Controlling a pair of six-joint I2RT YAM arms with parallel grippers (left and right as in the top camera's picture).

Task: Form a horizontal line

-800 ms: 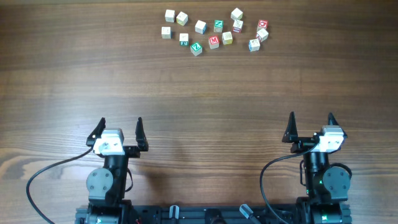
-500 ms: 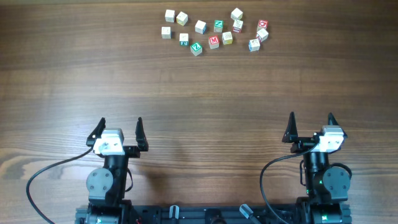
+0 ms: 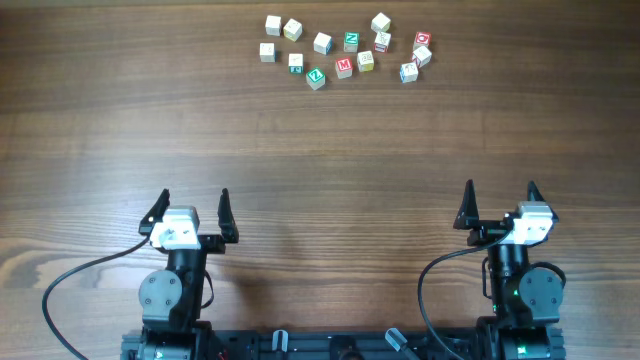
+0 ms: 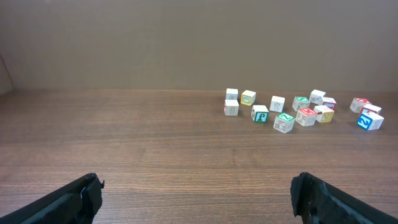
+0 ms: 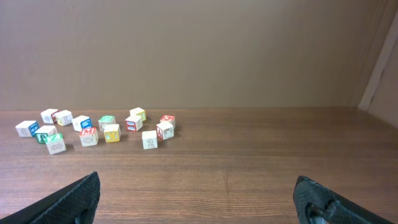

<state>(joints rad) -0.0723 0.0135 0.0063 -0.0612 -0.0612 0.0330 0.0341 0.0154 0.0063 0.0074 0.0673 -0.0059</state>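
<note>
Several tiny wooden alphabet cubes lie in a loose cluster at the table's far edge. Among them are the red-faced "M" cube (image 3: pixel 344 67), the yellow-faced cube (image 3: pixel 366 60) right beside it, and a pale cube (image 3: pixel 322 42) just behind. A green-faced "Z" cube (image 3: pixel 316 77) sits left of the "M". The left wrist view shows the "M" cube (image 4: pixel 305 116) and the yellow cube (image 4: pixel 324 113); the right wrist view shows the same "M" cube (image 5: pixel 88 135) and yellow cube (image 5: pixel 112 132). My left gripper (image 3: pixel 193 198) and right gripper (image 3: pixel 500 190) are open and empty, far in front of the cubes.
Other letter cubes lie around the three: pale ones at the cluster's left (image 3: pixel 273 23), a red-faced one (image 3: pixel 422 40) and a blue-marked one (image 3: pixel 408 72) at its right. Bare wooden table (image 3: pixel 320 160) stretches between the cubes and both grippers.
</note>
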